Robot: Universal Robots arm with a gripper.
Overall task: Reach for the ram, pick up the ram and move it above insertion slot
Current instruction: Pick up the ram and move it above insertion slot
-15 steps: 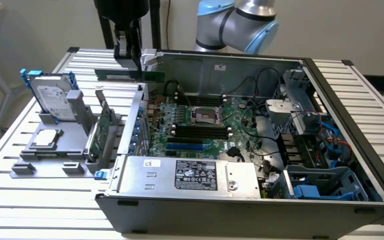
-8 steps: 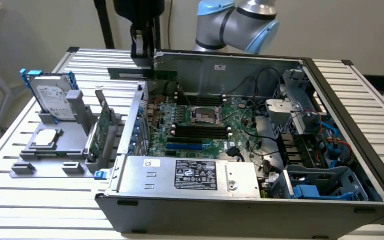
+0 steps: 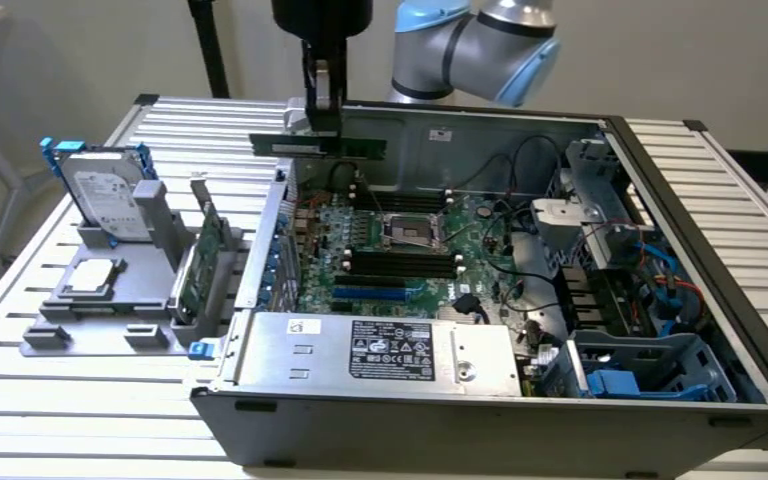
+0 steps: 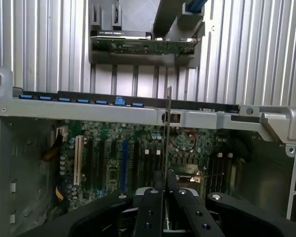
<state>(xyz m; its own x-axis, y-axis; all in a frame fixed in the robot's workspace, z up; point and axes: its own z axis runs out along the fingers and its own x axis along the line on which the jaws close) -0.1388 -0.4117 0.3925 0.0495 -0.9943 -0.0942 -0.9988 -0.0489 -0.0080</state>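
My gripper (image 3: 324, 122) is shut on the ram (image 3: 320, 146), a thin green stick that hangs level above the back corner of the open computer case, towards the exterior view's left. In the wrist view the ram (image 4: 168, 123) shows edge-on as a thin line running out from between the black fingers (image 4: 150, 207) of my gripper (image 4: 166, 185). The black insertion slots (image 3: 398, 264) lie parallel on the motherboard, below and nearer to the camera than the ram. In the wrist view the insertion slots (image 4: 149, 158) sit just beside the ram's edge line.
A grey holder on the slatted table carries a silver hard drive (image 3: 107, 190), an upright expansion card (image 3: 197, 262) and a square chip (image 3: 91, 276). Inside the case are a processor socket (image 3: 411, 230), a blue slot (image 3: 377, 294), a power supply (image 3: 384, 352) and cables (image 3: 544, 290). The case rim (image 4: 138, 111) crosses the wrist view.
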